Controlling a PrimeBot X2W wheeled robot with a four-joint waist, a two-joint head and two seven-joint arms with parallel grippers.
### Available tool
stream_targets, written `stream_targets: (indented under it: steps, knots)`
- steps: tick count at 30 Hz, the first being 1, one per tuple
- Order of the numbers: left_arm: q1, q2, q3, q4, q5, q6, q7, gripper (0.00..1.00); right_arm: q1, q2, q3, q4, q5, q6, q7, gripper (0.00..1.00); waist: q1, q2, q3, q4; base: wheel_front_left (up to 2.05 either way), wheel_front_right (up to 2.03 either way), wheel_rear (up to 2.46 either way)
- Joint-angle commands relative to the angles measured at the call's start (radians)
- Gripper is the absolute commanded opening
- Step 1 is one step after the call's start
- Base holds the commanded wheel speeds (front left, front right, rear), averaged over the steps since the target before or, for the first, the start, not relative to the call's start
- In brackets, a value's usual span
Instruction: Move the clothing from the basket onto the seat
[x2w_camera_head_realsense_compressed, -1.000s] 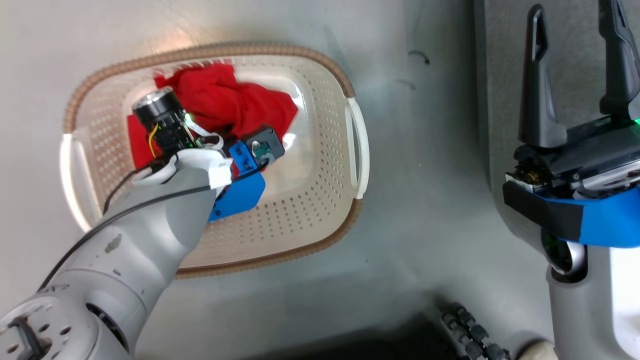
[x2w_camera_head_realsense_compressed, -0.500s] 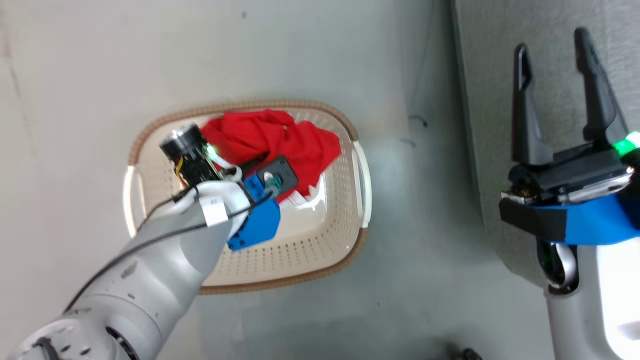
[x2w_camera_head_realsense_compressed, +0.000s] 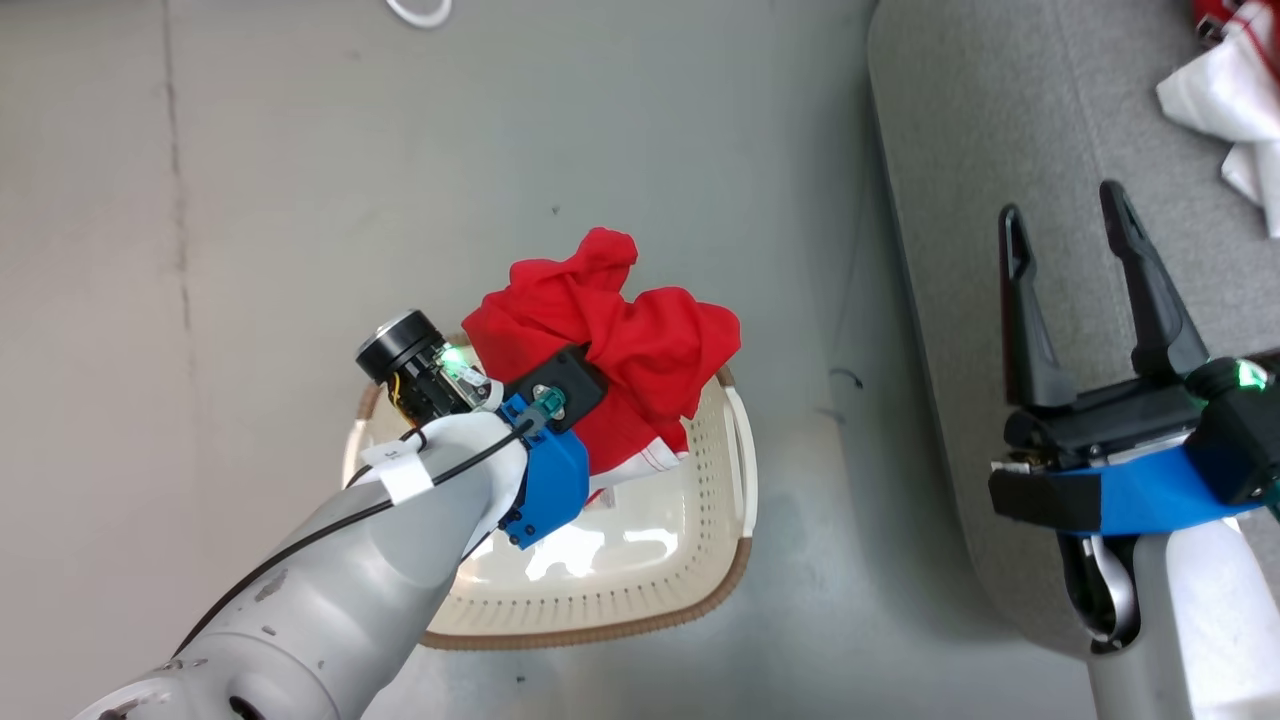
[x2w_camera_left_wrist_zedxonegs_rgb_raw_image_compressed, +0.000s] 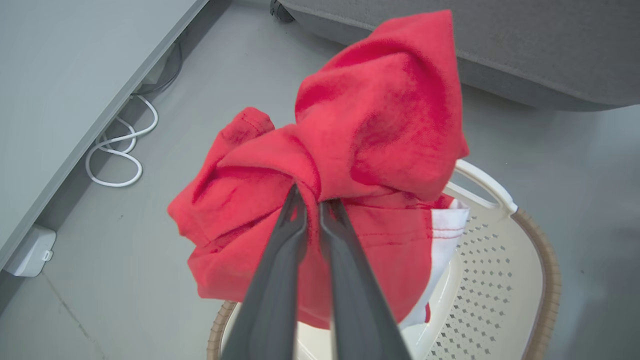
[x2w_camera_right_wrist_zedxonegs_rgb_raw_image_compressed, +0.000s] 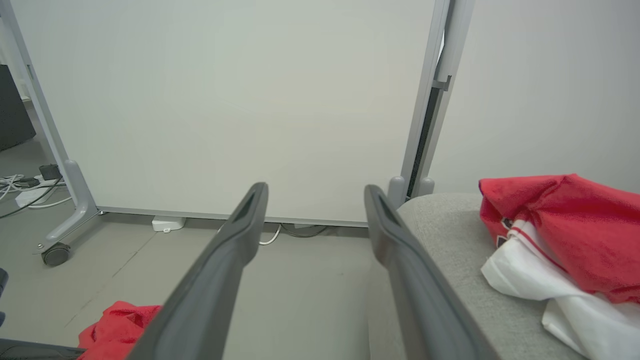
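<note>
A grey floor (x2w_camera_head_realsense_compressed: 400, 150) is shown, with the seat (x2w_camera_head_realsense_compressed: 1000, 200) occupying the right of the head view, its rounded corner nearest the robot. A white panel (x2w_camera_right_wrist_zedxonegs_rgb_raw_image_compressed: 225, 100) on a wheeled frame is seen standing beyond the seat in the right wrist view. The basket (x2w_camera_head_realsense_compressed: 620, 590) is placed on the floor to the left of the seat, apart from it, and its smooth bottom is largely bare. A red garment (x2w_camera_head_realsense_compressed: 620, 340) is held bunched above the basket's far end; its white-trimmed lower edge is seen hanging over the basket's interior, and whether it touches the rim cannot be told. A second garment (x2w_camera_head_realsense_compressed: 1225, 90), red and white, is seen lying crumpled on the seat at its far right, well apart from the basket. The left gripper (x2w_camera_left_wrist_zedxonegs_rgb_raw_image_compressed: 310, 197) is shown with its fingers pressed nearly together, a fold of the red garment being pinched between their tips. The right gripper (x2w_camera_head_realsense_compressed: 1060, 198) is held over the seat's near edge, its fingers spread apart with nothing between them. A white cable (x2w_camera_left_wrist_zedxonegs_rgb_raw_image_compressed: 120, 150) is seen looped on the floor beside the wall in the left wrist view.
</note>
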Motion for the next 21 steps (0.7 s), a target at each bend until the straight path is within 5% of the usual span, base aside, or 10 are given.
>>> stream_targets:
  steps: [1,9,21]
  knots:
    - [0.007,0.011,0.001,-0.010,-0.019,0.000,-0.008,0.00,0.020,-0.004,-0.003,0.005,0.005,0.000,0.000,1.00,0.0001,-0.0001,-0.060,0.019,0.00,0.00,0.00]
    - [0.023,0.046,0.047,-0.103,-0.110,0.000,-0.017,0.00,0.083,-0.010,-0.016,0.035,0.013,0.000,0.000,1.00,0.0001,-0.0001,-0.182,0.035,0.00,0.00,0.00]
    - [0.100,0.077,0.251,-0.258,-0.126,0.011,-0.018,0.00,0.171,-0.008,-0.030,0.058,0.014,0.000,0.000,1.00,0.0001,-0.0001,-0.333,0.052,0.00,0.00,0.00]
